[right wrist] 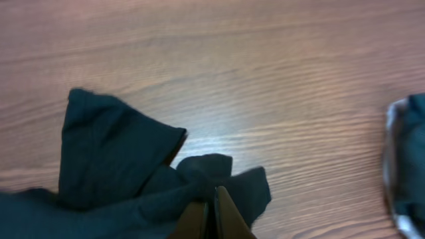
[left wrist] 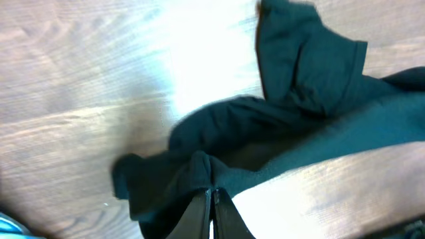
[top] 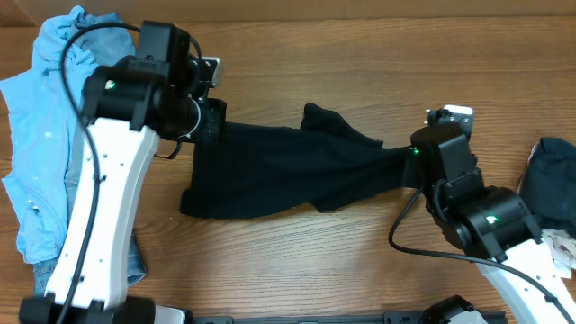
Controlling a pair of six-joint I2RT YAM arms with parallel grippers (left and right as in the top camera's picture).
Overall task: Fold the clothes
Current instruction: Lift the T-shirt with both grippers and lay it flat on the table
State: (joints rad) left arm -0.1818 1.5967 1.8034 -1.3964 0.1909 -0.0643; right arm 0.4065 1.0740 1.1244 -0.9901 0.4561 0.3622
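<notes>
The black T-shirt (top: 288, 171) is stretched across the middle of the wooden table between my two grippers. My left gripper (top: 214, 126) is shut on its left end; in the left wrist view the fingers (left wrist: 212, 194) pinch a fold of the black cloth (left wrist: 299, 126). My right gripper (top: 407, 166) is shut on its right end; in the right wrist view the fingers (right wrist: 211, 199) pinch the black cloth (right wrist: 113, 159). A sleeve (top: 328, 121) sticks up at the far edge. The light blue shirt (top: 36, 135) lies at the far left with denim jeans (top: 135, 261) under it.
A dark folded garment (top: 551, 184) lies at the right edge of the table; it also shows in the right wrist view (right wrist: 405, 159). Bare wood (top: 306, 54) stretches along the back of the table.
</notes>
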